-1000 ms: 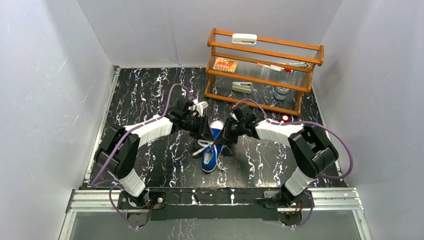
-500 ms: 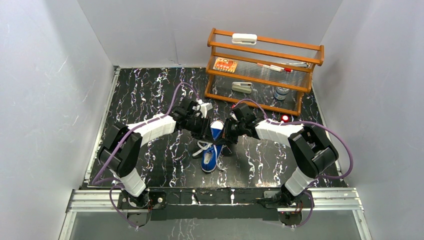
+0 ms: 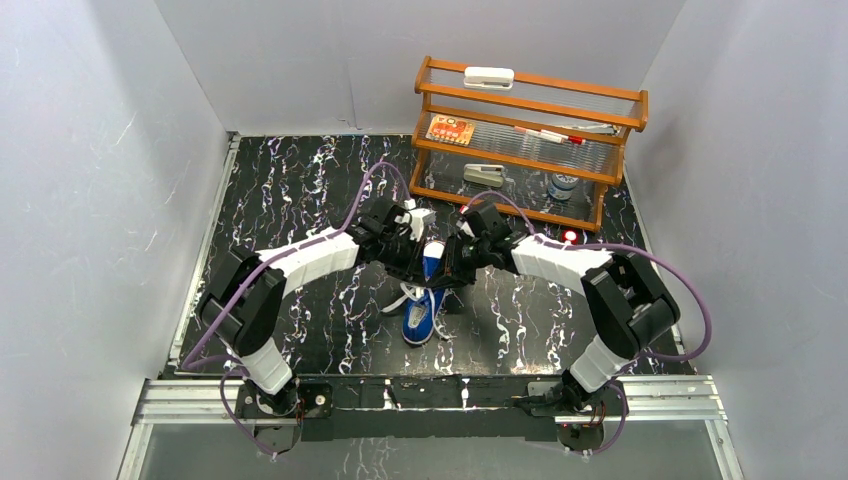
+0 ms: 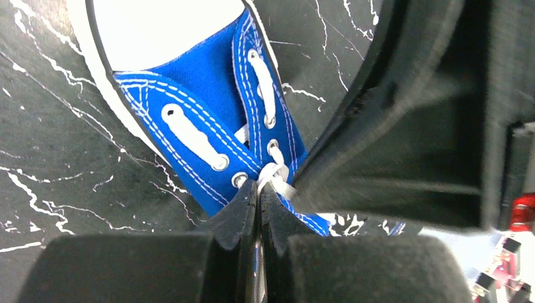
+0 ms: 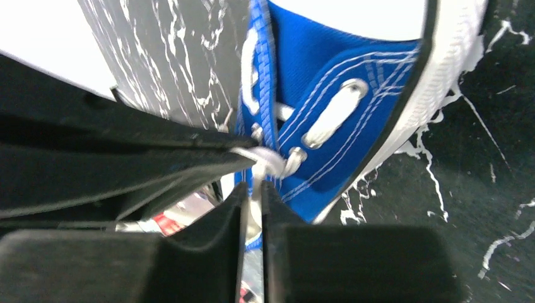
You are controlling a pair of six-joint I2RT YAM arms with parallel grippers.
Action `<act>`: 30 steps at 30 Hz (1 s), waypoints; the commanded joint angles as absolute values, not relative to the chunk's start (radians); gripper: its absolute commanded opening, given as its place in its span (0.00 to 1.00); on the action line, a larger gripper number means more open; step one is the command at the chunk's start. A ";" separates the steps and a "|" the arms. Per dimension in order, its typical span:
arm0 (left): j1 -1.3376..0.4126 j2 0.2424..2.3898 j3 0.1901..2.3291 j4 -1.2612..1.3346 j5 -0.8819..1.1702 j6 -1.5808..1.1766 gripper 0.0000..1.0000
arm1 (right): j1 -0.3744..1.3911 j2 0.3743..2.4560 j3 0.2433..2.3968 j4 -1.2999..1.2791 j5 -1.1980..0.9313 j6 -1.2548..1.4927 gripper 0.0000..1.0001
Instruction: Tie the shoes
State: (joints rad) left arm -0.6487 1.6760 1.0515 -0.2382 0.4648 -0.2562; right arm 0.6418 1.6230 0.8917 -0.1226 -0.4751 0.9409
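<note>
Blue sneaker (image 3: pixel 424 308) lies mid-counter (image 3: pixel 290 200), well in front of the wooden rack (image 3: pixel 530 140). Left jaws and right jaws meet above its lacing, the left clenched tight on a strand of the white laces (image 4: pixel 272 174) beside the eyelets, the right slightly open.

The left gripper (image 4: pixel 259 194) is pinching the white lace (image 4: pixel 275 174) at the blue sneaker's (image 4: pixel 195 95) lower eyelets, jaws pressed together, the right gripper (image 4: pixel 310 172) looming blurred and black just beside it on the right
</note>
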 commanded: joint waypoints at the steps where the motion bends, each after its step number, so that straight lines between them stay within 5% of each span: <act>1: -0.667 1.605 1.031 -0.170 0.412 -0.179 0.00 | 0.620 1.520 0.992 -0.257 -0.510 0.743 0.30; 3: -0.674 1.577 1.016 -0.144 0.393 -0.160 0.00 | 0.592 1.499 0.986 -0.249 -0.526 0.651 0.43; 6: -0.684 1.534 0.979 -0.082 0.381 -0.109 0.00 | 0.551 1.527 0.968 -0.169 -0.608 0.519 0.45; 14: -0.706 1.406 0.813 0.102 0.344 -0.005 0.00 | 0.506 1.663 0.971 0.061 -0.879 0.412 0.44; 30: -0.708 1.404 0.739 0.253 0.330 -0.020 0.00 | 0.511 1.781 0.981 0.101 -0.965 0.443 0.33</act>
State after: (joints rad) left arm -0.7074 1.4322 0.7391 0.2016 0.3492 -0.0441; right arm 0.5060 1.7626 0.9554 0.0353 -0.9134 0.4408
